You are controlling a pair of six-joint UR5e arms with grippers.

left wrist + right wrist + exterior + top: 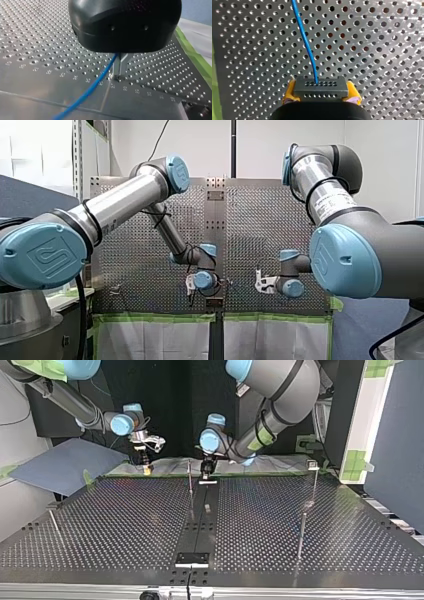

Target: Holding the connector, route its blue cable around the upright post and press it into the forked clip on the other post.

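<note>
Your right pincer [321,94] — yellow pads — clamps the black connector [321,87]; its blue cable [305,42] runs ahead over the perforated metal tabletop [374,50]. Your left pincer [120,70] looks closed on the cable, low by the surface. Routing seems barely begun: next, sweep the cable around the upright post [190,477], keeping it taut. Green tape [192,52] edges the tabletop.
</note>
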